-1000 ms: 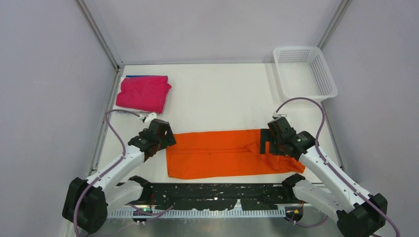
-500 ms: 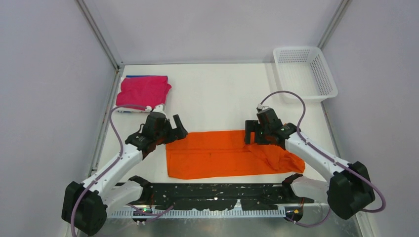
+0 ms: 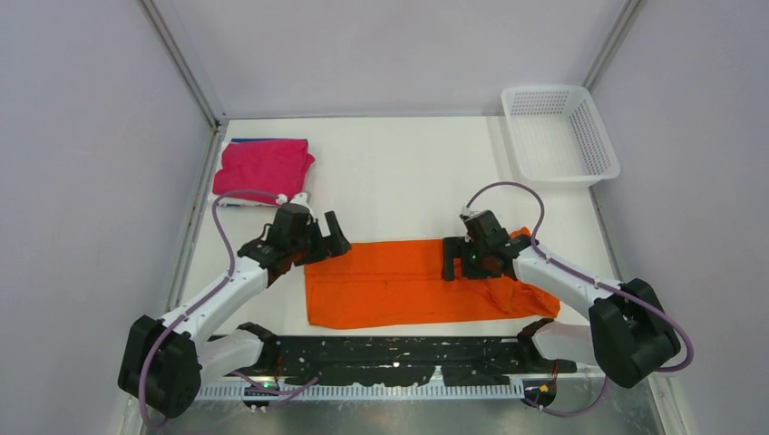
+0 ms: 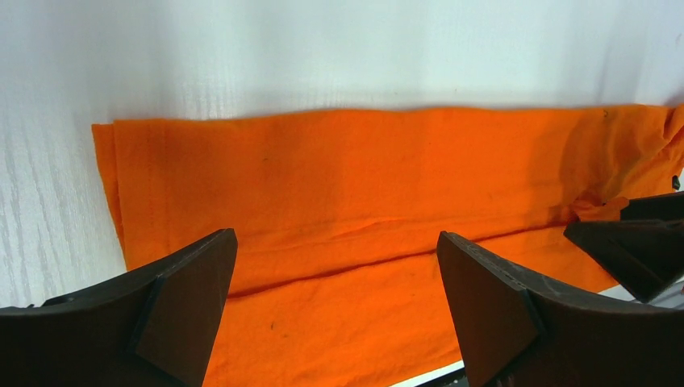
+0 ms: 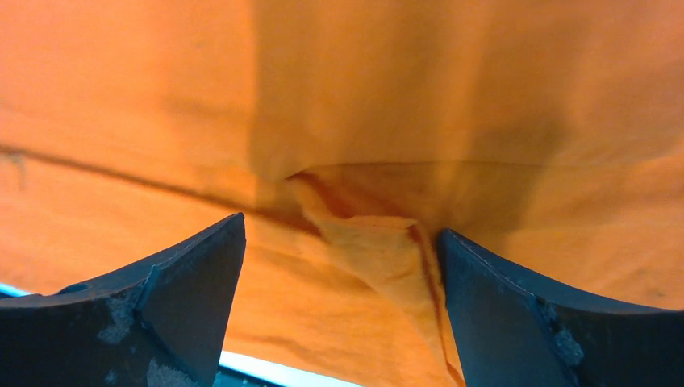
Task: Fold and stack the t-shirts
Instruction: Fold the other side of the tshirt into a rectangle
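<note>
The orange t-shirt [image 3: 399,285] lies folded into a long flat strip across the near table, its right end rumpled. My left gripper [image 3: 332,235] hovers open over the strip's far left corner; in the left wrist view its fingers [image 4: 193,282] straddle smooth orange cloth [image 4: 363,177] without holding it. Over the strip's right part my right gripper [image 3: 451,259] stands open. In the right wrist view a raised crease [image 5: 379,242] sits between its jaws [image 5: 340,234], not pinched. A folded magenta-pink t-shirt [image 3: 263,169] lies at the back left, with a blue edge [image 3: 249,140] showing under it.
A white mesh basket [image 3: 559,133] sits at the back right corner. The white table [image 3: 399,181] is walled by grey panels on three sides. A black perforated rail [image 3: 390,355] runs along the near edge, just below the orange strip.
My left gripper opened wide and shifted right, off the strip's left edge toward its far corner. My right gripper slid left along the strip, staying open. The cloth's right end stayed rumpled.
</note>
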Robot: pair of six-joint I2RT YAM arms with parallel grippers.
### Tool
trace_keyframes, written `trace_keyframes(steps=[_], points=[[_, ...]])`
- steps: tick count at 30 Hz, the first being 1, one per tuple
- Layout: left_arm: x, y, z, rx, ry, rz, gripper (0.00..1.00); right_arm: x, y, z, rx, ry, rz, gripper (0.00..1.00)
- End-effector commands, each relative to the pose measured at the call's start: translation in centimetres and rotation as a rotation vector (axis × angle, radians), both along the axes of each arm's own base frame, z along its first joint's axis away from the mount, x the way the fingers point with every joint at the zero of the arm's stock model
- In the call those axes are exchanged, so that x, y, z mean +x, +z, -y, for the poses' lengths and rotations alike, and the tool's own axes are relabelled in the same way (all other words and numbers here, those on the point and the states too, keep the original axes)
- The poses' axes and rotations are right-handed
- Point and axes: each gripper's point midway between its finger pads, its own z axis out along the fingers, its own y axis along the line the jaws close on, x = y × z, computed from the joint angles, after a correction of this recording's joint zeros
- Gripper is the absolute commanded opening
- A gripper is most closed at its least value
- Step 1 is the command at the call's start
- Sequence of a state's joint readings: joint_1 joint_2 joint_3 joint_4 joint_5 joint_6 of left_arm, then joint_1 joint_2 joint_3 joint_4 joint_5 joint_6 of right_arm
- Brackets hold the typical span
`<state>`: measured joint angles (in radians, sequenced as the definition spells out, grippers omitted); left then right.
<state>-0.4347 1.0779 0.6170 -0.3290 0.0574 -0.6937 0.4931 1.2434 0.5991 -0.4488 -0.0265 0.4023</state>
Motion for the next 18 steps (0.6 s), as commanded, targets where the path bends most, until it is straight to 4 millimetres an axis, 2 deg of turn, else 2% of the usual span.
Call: trace_keyframes(steps=[1, 5, 8, 10, 13, 17, 18], points=[[0.9, 1.5, 0.4, -0.013, -0.02, 0.069, 1.0, -2.6, 1.5, -3.4, 0.136, 0.14, -0.015, 0.95], [1.1, 1.5, -0.4, 0.023, 0.012, 0.074, 1.0, -5.1, 3.1, -4.7, 0.158, 0.214, -0.003, 0.96], [1.5, 1.9, -0.3, 0.025, 0.009, 0.085, 1.0, -7.2, 3.4, -5.6, 0.196, 0.268, -0.032, 0.95], [1.6, 2.1, 0.1, 0.015, -0.009, 0.082, 1.0, -7.6, 3.7, -5.6, 0.209, 0.262, -0.029, 0.95], [1.4, 2.0, 1.1, -0.012, -0.047, 0.068, 1.0, -6.4, 4.1, -4.5, 0.167, 0.179, 0.029, 0.95], [0.2, 0.2, 3.6, -0.058, -0.125, 0.004, 1.0, -4.9, 3.9, -2.6, 0.172, -0.036, 0.027, 0.95], [-0.1, -0.3, 4.1, -0.056, -0.139, -0.007, 1.0, -4.1, 3.5, -1.5, 0.185, -0.121, 0.023, 0.95]])
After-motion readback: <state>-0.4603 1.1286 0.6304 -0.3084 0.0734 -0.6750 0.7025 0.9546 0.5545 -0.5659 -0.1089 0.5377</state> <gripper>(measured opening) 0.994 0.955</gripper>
